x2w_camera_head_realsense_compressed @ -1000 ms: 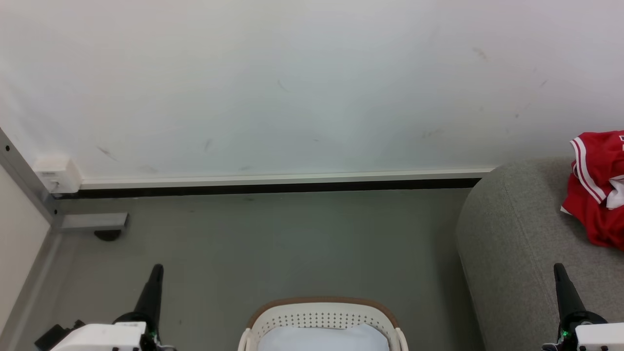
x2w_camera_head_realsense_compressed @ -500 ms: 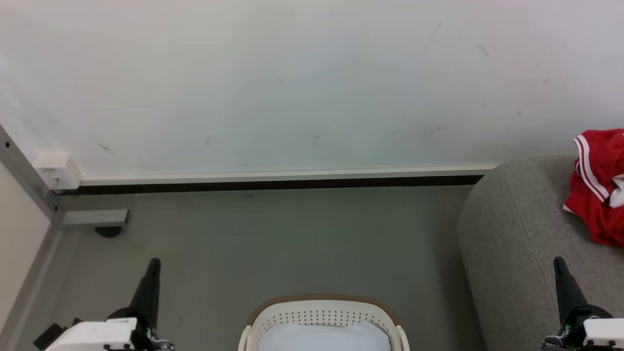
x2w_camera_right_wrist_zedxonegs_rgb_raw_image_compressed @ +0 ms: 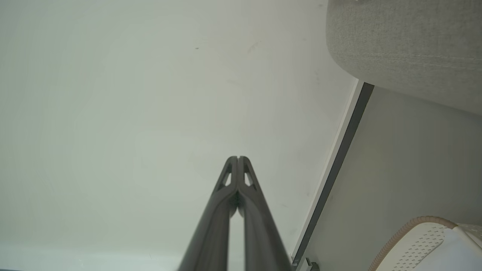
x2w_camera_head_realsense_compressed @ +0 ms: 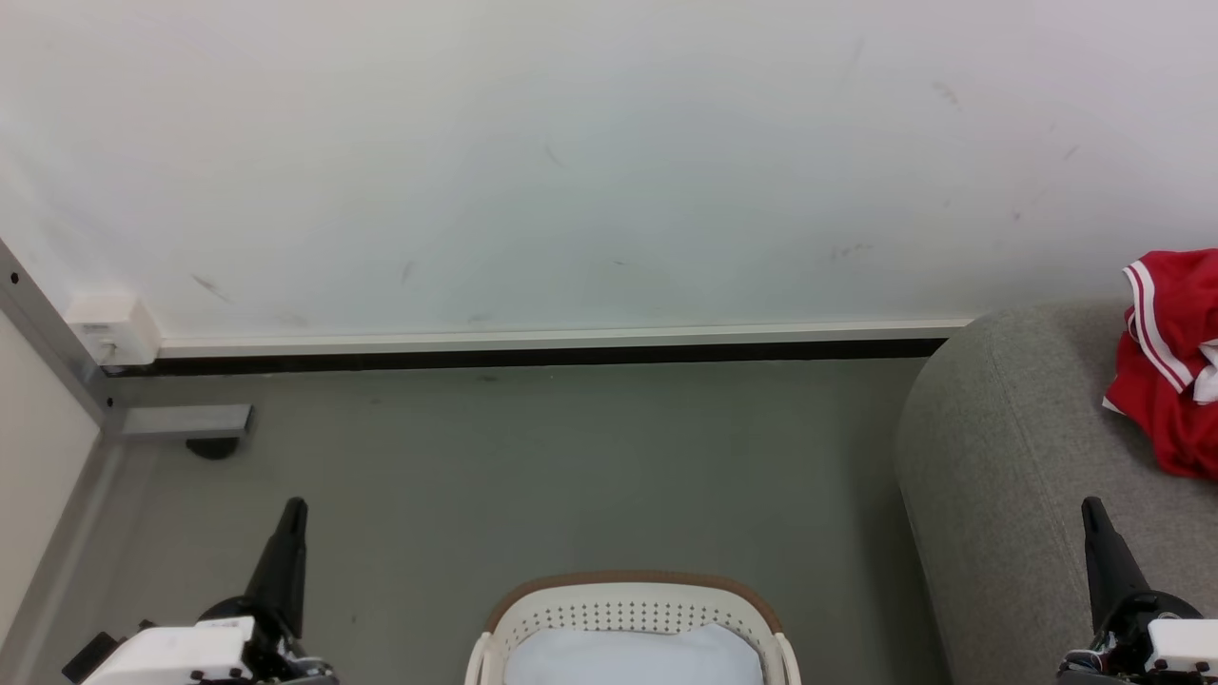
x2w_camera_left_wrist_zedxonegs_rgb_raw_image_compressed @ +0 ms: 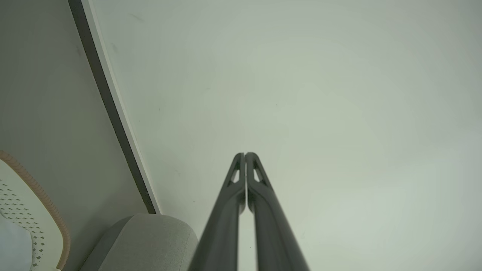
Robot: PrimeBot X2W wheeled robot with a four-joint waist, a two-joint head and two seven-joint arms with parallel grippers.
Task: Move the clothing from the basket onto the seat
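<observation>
Clothing [x2w_camera_head_realsense_compressed: 1159, 423]: crumpled on seat [x2w_camera_head_realsense_compressed: 999, 476] | judged light, limp, non-fragile | pinch a raised fold | left pincer [x2w_camera_left_wrist_zedxonegs_rgb_raw_image_compressed: 244, 155], right pincer [x2w_camera_right_wrist_zedxonegs_rgb_raw_image_compressed: 238, 158]: both clenched, empty

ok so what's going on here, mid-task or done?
Looks done, or near it. The red jersey lies crumpled on the grey sofa, not in the basket, which holds a pale blue-white cloth. Neither arm is handling anything: the left gripper and right gripper are both shut and empty, one on either side of the basket.
</observation>
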